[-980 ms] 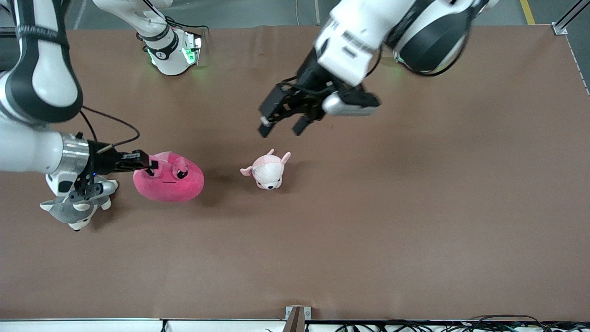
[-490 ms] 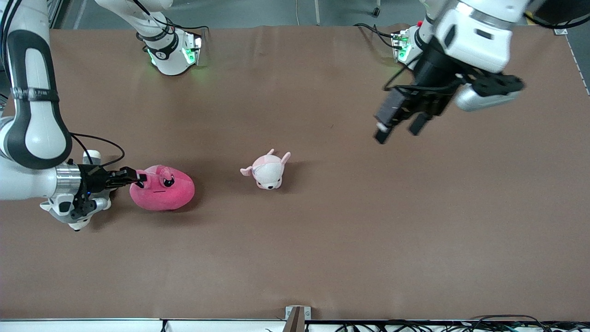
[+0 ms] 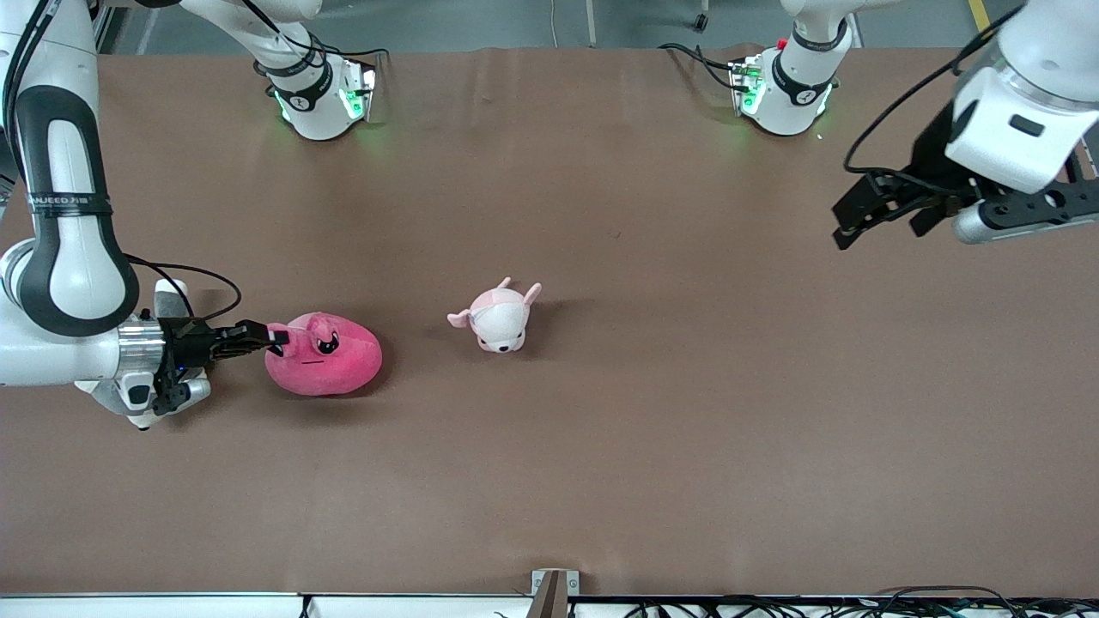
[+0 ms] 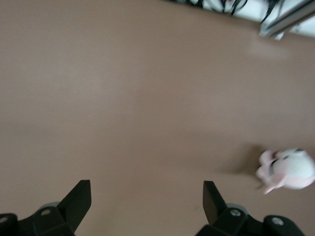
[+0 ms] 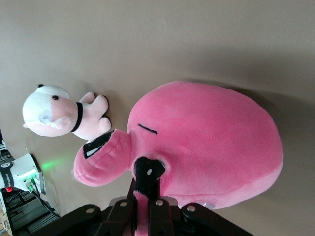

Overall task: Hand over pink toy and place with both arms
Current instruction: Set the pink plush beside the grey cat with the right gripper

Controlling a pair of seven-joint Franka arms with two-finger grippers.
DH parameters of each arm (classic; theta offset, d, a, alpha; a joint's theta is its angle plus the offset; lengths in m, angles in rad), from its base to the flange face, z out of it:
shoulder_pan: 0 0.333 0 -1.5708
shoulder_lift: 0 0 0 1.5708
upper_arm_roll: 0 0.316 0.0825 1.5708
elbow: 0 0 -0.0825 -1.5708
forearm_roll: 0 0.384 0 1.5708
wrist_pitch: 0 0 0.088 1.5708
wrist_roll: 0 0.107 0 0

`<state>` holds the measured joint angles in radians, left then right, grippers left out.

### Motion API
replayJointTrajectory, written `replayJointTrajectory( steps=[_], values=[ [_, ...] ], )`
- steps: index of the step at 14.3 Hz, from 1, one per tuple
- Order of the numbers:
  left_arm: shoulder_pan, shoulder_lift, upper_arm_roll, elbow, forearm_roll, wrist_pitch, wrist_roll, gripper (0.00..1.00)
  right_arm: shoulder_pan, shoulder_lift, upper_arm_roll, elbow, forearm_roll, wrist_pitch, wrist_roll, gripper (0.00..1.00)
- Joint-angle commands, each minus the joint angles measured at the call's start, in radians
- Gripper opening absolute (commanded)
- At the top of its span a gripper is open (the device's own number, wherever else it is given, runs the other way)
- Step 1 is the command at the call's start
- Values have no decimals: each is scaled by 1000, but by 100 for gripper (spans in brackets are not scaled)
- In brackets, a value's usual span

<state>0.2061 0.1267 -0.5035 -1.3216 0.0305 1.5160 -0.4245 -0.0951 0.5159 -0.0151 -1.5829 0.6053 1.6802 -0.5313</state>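
The right end effector [image 3: 273,340] grips the pink toy [image 3: 330,367] by its ear on the desk [image 3: 652,412]; the left end effector [image 3: 876,215] hangs open.

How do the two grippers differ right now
The right gripper is shut on the pink toy, low at the right arm's end of the table; the left gripper is open and holds nothing, up over bare table at the left arm's end. Both are black and two-fingered.
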Motion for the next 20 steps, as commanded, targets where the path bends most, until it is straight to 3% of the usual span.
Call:
replayJointTrajectory(
  steps=[1,6,7,8,11,12,16,20],
  values=[
    [73,-38,-7,-45,14,-53,146,100,-18,6,9,-2,25,-13,-44,4],
    [196,-102,-7,-140,-9,-53,358,100,-29,44,7,-6,15,-23,-114,7],
    [206,-116,-7,-158,-12,-53,371,100,-29,44,6,-5,13,-23,-107,45],
    [219,-134,-7,-172,-26,-51,377,100,-31,41,3,0,14,-25,-104,99],
    [268,-157,-6,-200,-75,-51,444,100,-35,-6,3,79,-7,-45,14,100],
    [269,-171,-6,-217,-77,-45,458,100,-32,-35,3,116,-50,-89,109,100],
    [269,-194,-1,-238,-77,-30,460,100,0,-111,10,273,-252,-233,367,100],
    [265,-179,3,-205,-61,-7,455,100,90,-204,10,319,-543,-235,503,100]
  ],
)
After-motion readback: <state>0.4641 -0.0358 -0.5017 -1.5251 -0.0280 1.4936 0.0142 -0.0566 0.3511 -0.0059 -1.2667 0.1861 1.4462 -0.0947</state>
